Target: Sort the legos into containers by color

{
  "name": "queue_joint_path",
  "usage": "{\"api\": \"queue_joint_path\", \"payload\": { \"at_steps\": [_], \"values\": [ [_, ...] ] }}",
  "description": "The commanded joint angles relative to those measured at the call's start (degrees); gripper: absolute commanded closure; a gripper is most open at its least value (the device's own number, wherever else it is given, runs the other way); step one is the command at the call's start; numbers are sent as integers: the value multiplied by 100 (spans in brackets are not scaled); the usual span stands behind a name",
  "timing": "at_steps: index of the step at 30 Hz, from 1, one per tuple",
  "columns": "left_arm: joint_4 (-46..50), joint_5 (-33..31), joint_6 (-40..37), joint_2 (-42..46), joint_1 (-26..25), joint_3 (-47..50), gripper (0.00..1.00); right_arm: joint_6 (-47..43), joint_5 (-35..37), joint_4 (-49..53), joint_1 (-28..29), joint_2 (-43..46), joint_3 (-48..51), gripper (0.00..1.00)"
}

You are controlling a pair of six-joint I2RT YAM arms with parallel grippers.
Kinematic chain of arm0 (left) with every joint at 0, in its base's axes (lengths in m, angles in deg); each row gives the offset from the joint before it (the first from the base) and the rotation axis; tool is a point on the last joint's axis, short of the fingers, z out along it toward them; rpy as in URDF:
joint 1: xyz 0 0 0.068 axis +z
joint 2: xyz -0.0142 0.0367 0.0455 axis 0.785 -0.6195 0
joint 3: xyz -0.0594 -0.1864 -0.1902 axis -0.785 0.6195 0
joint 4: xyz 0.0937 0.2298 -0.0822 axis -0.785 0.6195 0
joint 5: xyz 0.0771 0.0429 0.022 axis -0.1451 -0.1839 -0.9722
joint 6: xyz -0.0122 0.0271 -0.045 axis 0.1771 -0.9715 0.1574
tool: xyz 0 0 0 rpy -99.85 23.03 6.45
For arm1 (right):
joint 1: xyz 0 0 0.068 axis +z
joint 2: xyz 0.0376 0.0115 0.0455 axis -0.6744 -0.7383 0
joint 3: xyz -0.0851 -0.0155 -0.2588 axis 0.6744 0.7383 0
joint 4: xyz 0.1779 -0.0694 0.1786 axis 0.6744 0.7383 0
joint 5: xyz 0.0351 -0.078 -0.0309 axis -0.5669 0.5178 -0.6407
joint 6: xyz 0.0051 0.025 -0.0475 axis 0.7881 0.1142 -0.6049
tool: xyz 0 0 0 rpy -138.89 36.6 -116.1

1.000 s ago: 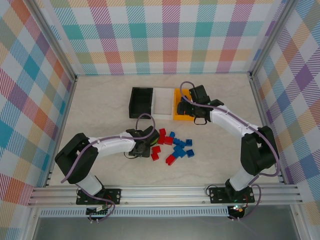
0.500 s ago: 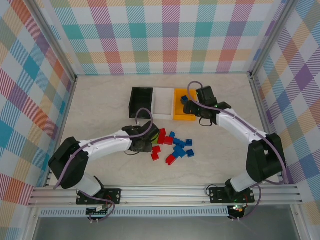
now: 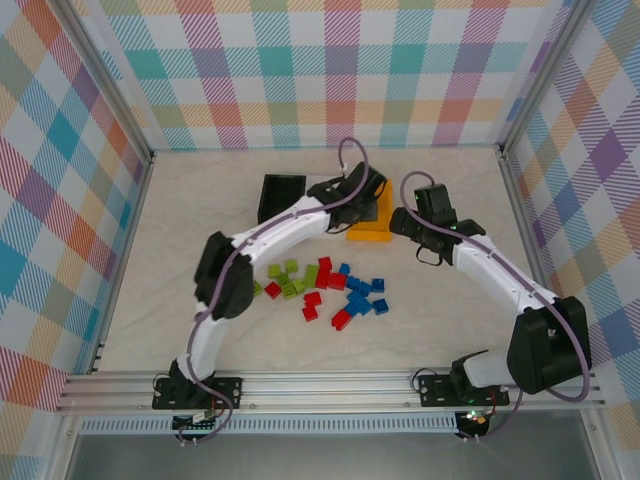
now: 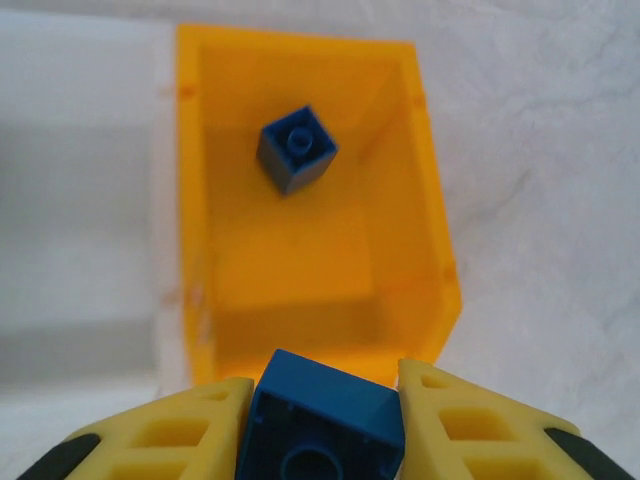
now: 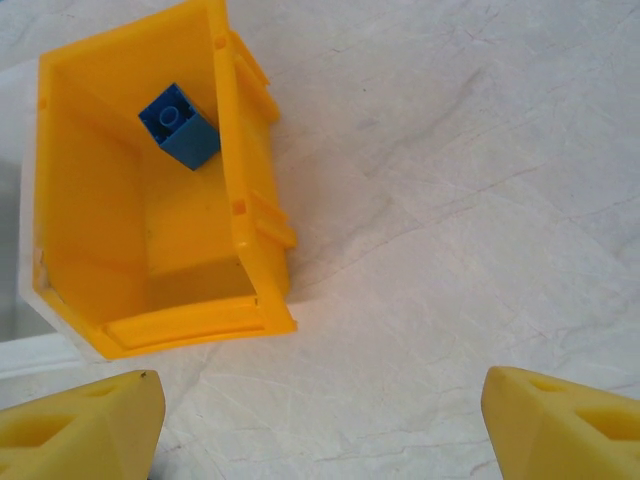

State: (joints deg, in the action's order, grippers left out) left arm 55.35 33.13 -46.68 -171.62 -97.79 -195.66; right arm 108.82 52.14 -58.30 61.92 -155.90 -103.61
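My left gripper (image 4: 323, 392) is shut on a blue lego (image 4: 330, 425) and hangs over the near end of the orange-yellow bin (image 4: 200, 250). Another blue lego (image 4: 297, 148) lies inside that bin, hollow underside up, also seen from the right wrist as a blue lego (image 5: 178, 125). In the top view the left gripper (image 3: 367, 190) covers part of the orange-yellow bin (image 3: 368, 234) and most of the white one. The black bin (image 3: 281, 195) stands at the left end. My right gripper (image 5: 325, 430) is open over bare table just right of the bin, empty.
The loose legos lie in front of the bins: green ones (image 3: 285, 278) on the left, red ones (image 3: 318, 298) in the middle, blue ones (image 3: 362, 296) on the right. The right arm (image 3: 480, 262) stretches along the right side. Checked walls surround the table.
My left arm swung from the pile up to the orange-yellow bin carrying a blue lego. My right gripper let its blue lego go into that bin and drew back to the right.
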Motion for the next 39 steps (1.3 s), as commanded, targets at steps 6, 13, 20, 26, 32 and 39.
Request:
{"api": "queue_joint_path", "payload": {
  "at_steps": [6, 13, 20, 26, 32, 39],
  "values": [
    [1235, -160, -222, -1732, 197, -2657, 55, 33, -13, 112, 15, 457, 344, 17],
    [1179, 248, 173, -1722, 188, -2837, 29, -51, -319, 98, 18, 666, 578, 15],
    [-161, 321, 426, 298, 116, -295, 16, -198, -735, 423, 18, 457, 430, 16],
    [-832, 581, 595, 1983, 68, 2241, 9, 156, -691, 732, 18, 224, 593, 17],
    [-1282, 555, 986, 3413, 45, 4506, 7, 338, -862, 1429, 57, 318, 675, 19],
    [-1430, 552, 1187, 4130, 36, 5688, 6, 1272, 28, 2783, 62, 620, 647, 16]
  ]
}}
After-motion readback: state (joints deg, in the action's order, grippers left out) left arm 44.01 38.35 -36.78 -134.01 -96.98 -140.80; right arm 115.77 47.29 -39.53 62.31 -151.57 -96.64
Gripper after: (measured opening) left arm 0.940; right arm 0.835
